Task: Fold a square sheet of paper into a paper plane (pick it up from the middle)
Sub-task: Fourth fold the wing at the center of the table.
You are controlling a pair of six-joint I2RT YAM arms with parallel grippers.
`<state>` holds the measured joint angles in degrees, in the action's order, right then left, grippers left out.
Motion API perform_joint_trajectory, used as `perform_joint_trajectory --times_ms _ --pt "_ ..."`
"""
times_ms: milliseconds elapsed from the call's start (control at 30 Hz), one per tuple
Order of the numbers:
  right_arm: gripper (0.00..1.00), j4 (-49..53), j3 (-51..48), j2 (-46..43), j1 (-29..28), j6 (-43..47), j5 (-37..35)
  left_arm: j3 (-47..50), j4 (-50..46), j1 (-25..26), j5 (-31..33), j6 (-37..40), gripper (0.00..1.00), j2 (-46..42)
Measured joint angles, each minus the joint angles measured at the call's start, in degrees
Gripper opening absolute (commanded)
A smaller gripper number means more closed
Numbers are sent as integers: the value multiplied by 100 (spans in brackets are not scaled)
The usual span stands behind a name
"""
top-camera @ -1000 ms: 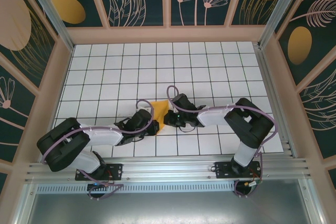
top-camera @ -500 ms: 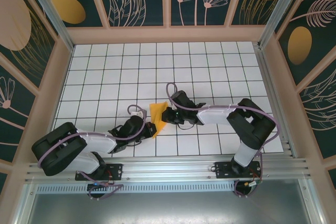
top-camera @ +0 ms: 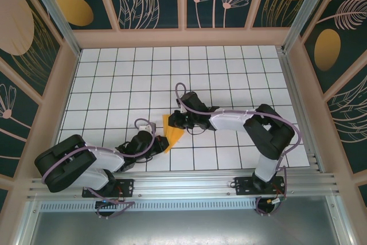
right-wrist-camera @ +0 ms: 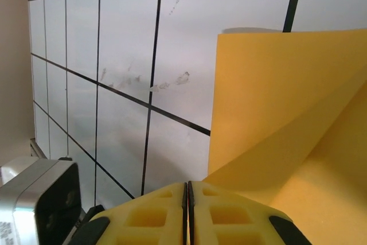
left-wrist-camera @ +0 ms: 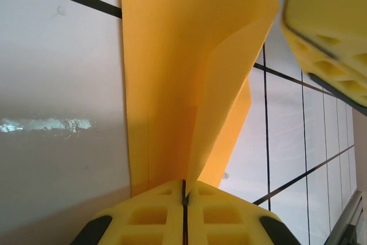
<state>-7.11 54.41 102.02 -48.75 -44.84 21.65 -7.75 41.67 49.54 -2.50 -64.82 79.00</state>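
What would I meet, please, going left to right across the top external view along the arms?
The left arm's black elbow → left arm's white forearm → folded orange-yellow sheet of paper → right arm's white forearm → right arm's black elbow.

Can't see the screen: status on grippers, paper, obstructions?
Left gripper shut on the paper. Right gripper shut too, but not on it. Paper folded, held by the left one. Nothing seen in the way.

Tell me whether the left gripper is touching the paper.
Touching: in the left wrist view the paper runs into the seam of the shut left gripper, pinched there.
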Motion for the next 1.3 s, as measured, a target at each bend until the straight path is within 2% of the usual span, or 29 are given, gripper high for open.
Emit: perform_joint_trajectory --times_ms 567,700,767,1033,1300 --pt "15 164 68 164 -70 111 57 74 76 0 11 -111 4 -26" --pt "14 170 70 168 -116 111 76 101 144 0 9 -149 11 -26" --pt "14 195 103 201 -118 118 90 101 160 -4 7 -168 20 -28" --pt "14 227 214 317 -118 153 98 72 -188 -4 55 -55 34 -398" --pt "14 227 216 317 -120 155 122 -70 -643 -120 131 166 32 -728"
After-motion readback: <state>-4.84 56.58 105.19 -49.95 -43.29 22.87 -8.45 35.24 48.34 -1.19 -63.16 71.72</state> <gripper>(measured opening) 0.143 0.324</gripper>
